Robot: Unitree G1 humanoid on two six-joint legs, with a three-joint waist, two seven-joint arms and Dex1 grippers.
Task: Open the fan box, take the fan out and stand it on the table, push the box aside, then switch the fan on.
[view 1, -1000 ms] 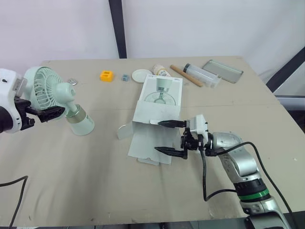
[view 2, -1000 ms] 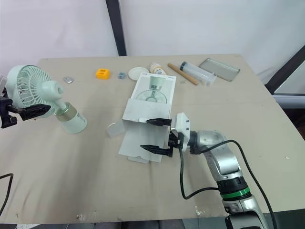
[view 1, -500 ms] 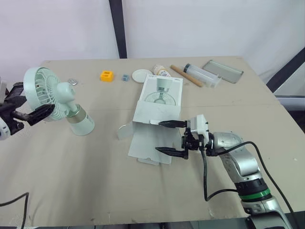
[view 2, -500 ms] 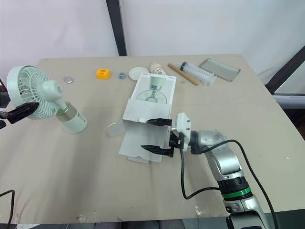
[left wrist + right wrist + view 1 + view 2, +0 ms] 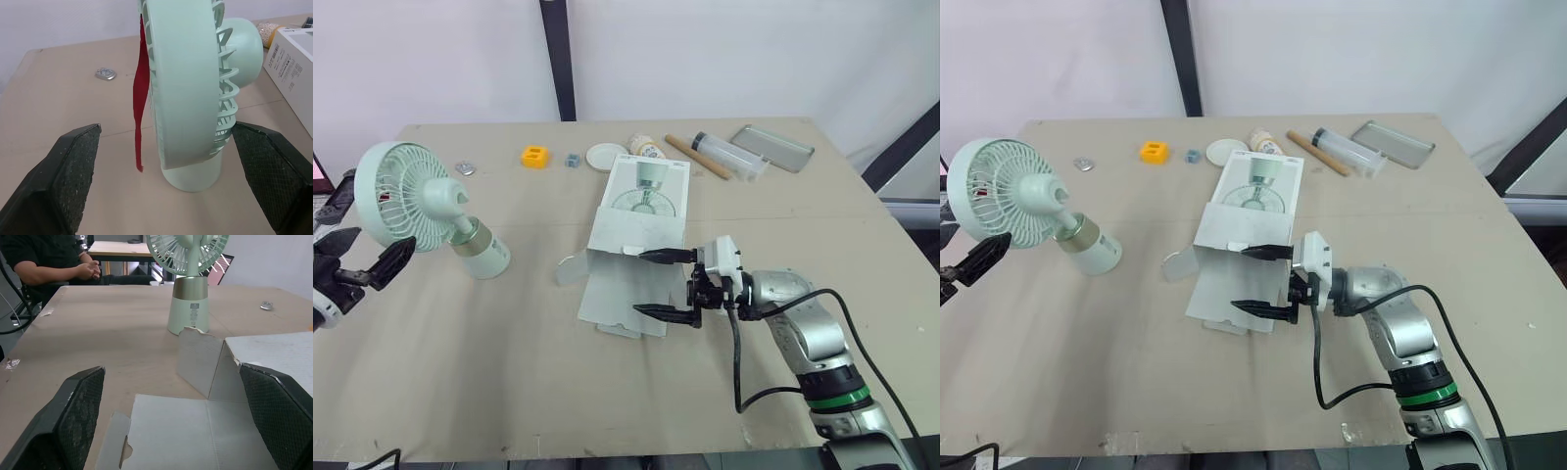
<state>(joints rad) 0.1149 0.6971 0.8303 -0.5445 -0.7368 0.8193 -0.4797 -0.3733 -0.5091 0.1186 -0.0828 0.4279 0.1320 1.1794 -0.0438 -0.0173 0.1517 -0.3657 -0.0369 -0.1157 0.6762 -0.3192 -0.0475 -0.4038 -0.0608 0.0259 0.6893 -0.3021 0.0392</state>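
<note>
I see mint plastic fan (image 5: 431, 201), round ribbed grille, upright on tabletop (image 5: 509, 372), facing left; L fingers (image 5: 73, 171) released, clear of it; R fingers (image 5: 666, 255) spread over flat cardboard box (image 5: 636, 220).

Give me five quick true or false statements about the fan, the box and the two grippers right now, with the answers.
1. The fan stands upright on the table. True.
2. The left gripper is shut on the fan. False: it is open, with its fingers clear of the fan.
3. The box lies flat with the flaps at its near end open. True.
4. The right gripper is clamped shut. False: it is open, at the box's open end.
5. The yellow block sits in the metal tray. False: it lies on the bare table, well apart from the tray.
</note>
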